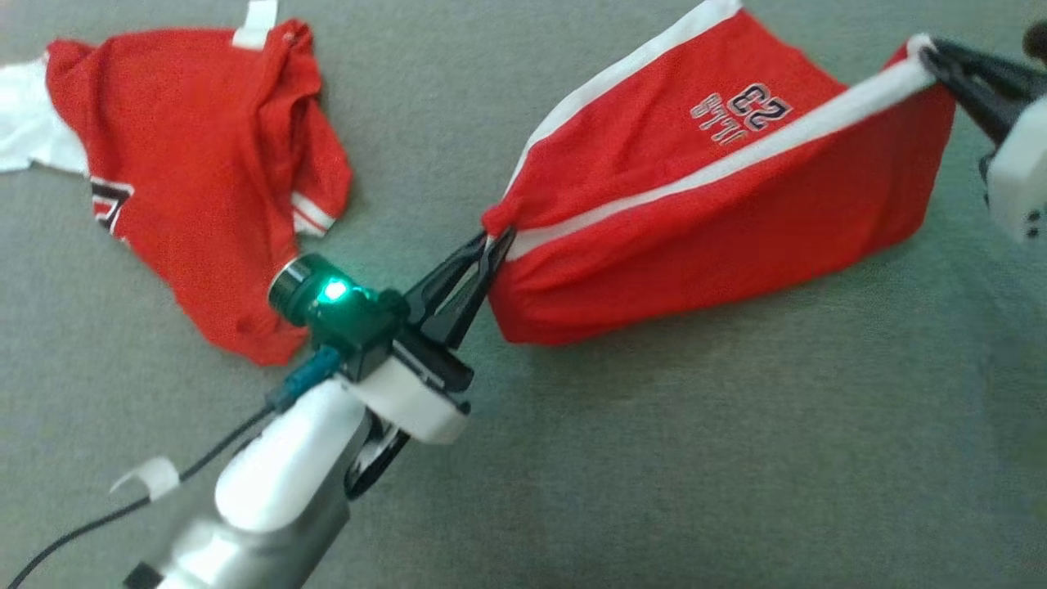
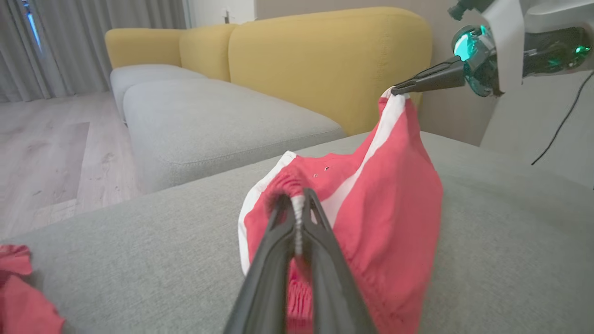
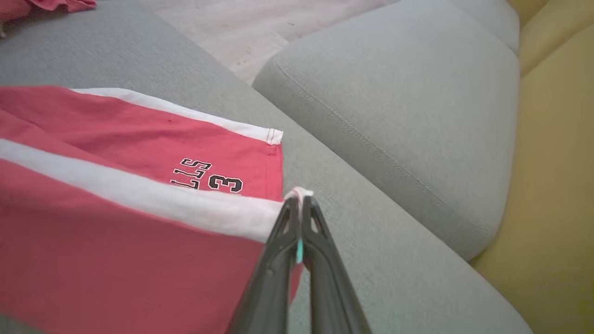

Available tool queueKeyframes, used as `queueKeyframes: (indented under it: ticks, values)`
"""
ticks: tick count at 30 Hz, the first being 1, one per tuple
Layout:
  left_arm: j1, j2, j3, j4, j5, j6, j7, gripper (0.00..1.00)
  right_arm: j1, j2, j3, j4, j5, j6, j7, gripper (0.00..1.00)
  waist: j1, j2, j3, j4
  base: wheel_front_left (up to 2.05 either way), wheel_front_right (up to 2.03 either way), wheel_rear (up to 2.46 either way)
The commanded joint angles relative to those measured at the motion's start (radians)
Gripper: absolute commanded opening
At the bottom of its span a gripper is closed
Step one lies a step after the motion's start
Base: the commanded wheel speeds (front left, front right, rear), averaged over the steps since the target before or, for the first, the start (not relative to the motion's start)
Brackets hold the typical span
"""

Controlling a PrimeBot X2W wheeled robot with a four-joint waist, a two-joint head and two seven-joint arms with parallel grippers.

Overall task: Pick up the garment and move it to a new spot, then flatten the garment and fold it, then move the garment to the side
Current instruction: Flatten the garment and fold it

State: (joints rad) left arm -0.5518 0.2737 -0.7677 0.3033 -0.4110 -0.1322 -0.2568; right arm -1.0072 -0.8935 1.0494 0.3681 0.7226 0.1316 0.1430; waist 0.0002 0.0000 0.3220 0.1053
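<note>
The garment (image 1: 720, 188) is a pair of red shorts with white side stripes and a printed "23", stretched above the grey cushion (image 1: 654, 458) between both grippers. My left gripper (image 1: 493, 237) is shut on its gathered waistband end, seen close up (image 2: 297, 202) in the left wrist view. My right gripper (image 1: 928, 51) is shut on the white-striped hem corner at the upper right, with its fingers pinching that corner (image 3: 300, 197) in the right wrist view. The lower part of the garment (image 3: 116, 222) sags toward the cushion.
A second red and white garment (image 1: 204, 180) lies crumpled on the cushion at the upper left. Beyond the cushion's edge stand a grey sofa seat (image 2: 209, 120) with yellow backs (image 2: 325, 60), then wooden floor (image 2: 41, 148). A black cable (image 1: 123, 507) trails from my left arm.
</note>
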Motion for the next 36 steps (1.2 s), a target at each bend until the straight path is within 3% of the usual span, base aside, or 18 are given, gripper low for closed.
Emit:
queueKeyframes:
  ticks: [1,17,28,29,30,31,32,33,36]
  values:
    - [-0.054,0.005,0.042,-0.011,-0.018,0.002,-0.005,0.0,-0.025,-0.012,0.003,-0.004,-0.01,-0.001,0.008,0.0,-0.0002,0.0,0.043,0.038,0.0,0.0,0.0]
    - [-0.242,-0.103,0.05,0.107,-0.07,0.002,-0.005,0.0,-0.329,0.046,0.178,0.167,-0.047,-0.001,0.012,0.0,-0.0002,0.0,0.2,0.149,0.0,0.0,0.0]
    - [-0.269,-0.151,0.061,0.16,-0.045,0.002,-0.005,0.0,-0.399,0.081,0.221,0.279,-0.057,-0.001,-0.038,0.0,-0.0002,0.0,0.234,0.179,0.0,0.0,0.0]
    - [-0.272,-0.152,0.057,0.167,-0.046,0.002,-0.005,0.0,-0.401,0.087,0.222,0.289,-0.053,-0.001,-0.046,0.69,-0.0002,0.0,0.236,0.179,0.0,0.0,0.0]
    - [-0.275,-0.152,0.05,0.177,-0.048,0.002,-0.005,0.4,-0.404,0.095,0.223,0.301,-0.052,-0.001,-0.05,1.0,-0.0002,0.0,0.237,0.179,0.0,0.0,0.0]
    - [-0.279,-0.151,0.045,0.184,-0.049,0.002,-0.005,0.56,-0.405,0.104,0.224,0.309,-0.052,-0.001,-0.054,1.0,-0.0002,0.0,0.238,0.177,0.0,0.0,0.0]
    - [-0.282,-0.149,0.043,0.189,-0.048,0.002,-0.005,0.86,-0.406,0.113,0.225,0.317,-0.049,-0.001,-0.06,1.0,-0.0002,0.0,0.237,0.174,0.0,0.0,0.0]
    - [-0.283,-0.147,0.043,0.195,-0.046,0.002,-0.005,1.0,-0.405,0.121,0.225,0.326,-0.044,-0.001,-0.068,1.0,-0.0002,0.0,0.236,0.171,0.0,0.0,0.0]
    - [-0.282,-0.141,0.046,0.213,-0.037,0.002,-0.005,1.0,-0.398,0.139,0.226,0.358,-0.03,-0.001,-0.096,1.0,-0.0002,0.0,0.223,0.158,0.0,0.0,0.0]
